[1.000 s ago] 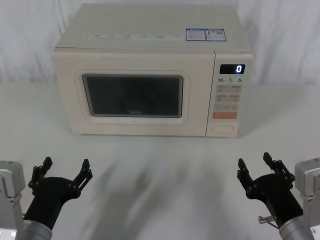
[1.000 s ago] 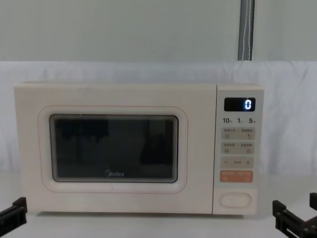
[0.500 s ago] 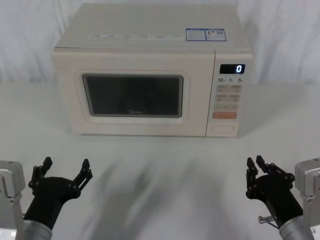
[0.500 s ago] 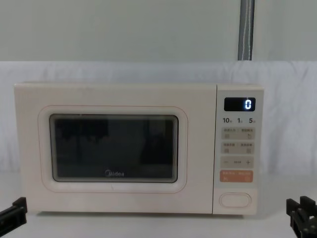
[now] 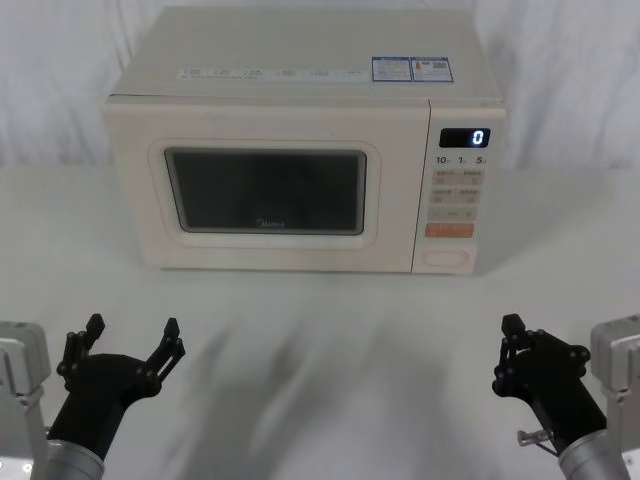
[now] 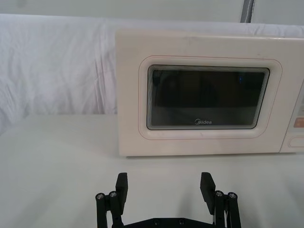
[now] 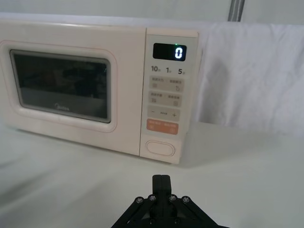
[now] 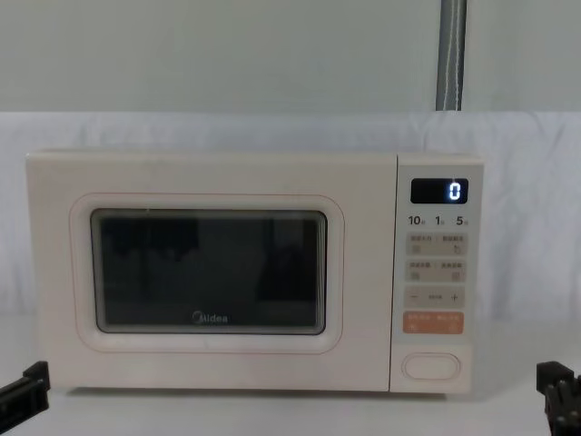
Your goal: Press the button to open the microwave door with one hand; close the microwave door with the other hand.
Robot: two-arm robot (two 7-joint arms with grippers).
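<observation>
White table [image 5: 330, 340]; shut microwave door [image 5: 265, 190]

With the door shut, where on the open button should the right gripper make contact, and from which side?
Judging by its pose, press the button, the wide oval key under the orange key, at its centre, straight on from the front. The right gripper, fingers shut, makes a narrow tip suited to it. The microwave door is shut flush.

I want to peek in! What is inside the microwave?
The microwave door is shut. Its dark window gives only dim reflections, so whether anything is inside cannot be told.
</observation>
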